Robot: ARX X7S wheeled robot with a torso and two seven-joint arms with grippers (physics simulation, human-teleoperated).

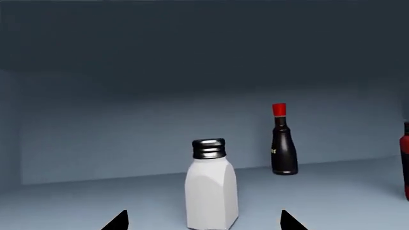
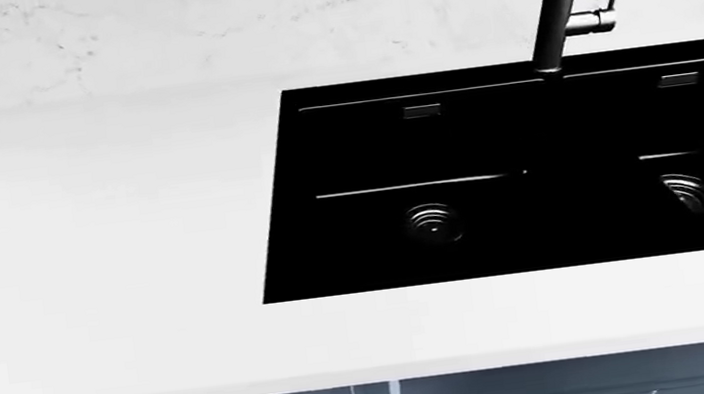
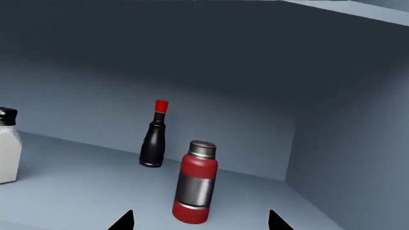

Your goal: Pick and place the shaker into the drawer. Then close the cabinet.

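A red bottle with a silver band and cap stands upright on a pale blue-grey cabinet floor (image 3: 76, 191). My right gripper (image 3: 199, 223) is open; its two dark fingertips (image 3: 124, 221) flank the red bottle's base without touching it. The red bottle's edge (image 1: 405, 160) also shows in the left wrist view. My left gripper (image 1: 204, 224) is open around the shaker, a white bottle with a dark ribbed cap (image 1: 211, 191), apart from it. Below the counter edge a pale blue-grey strip (image 2: 537, 391) shows; I cannot tell whether it is the drawer. Part of a dark arm shows at the left edge of the head view.
A black bottle with a red cap (image 3: 154, 139) stands behind the red bottle near the cabinet's back wall (image 3: 76, 110). A side wall (image 3: 351, 158) rises close beside the red bottle. The head view shows a white counter (image 2: 102, 238), a black double sink (image 2: 524, 171) and a faucet (image 2: 560, 0).
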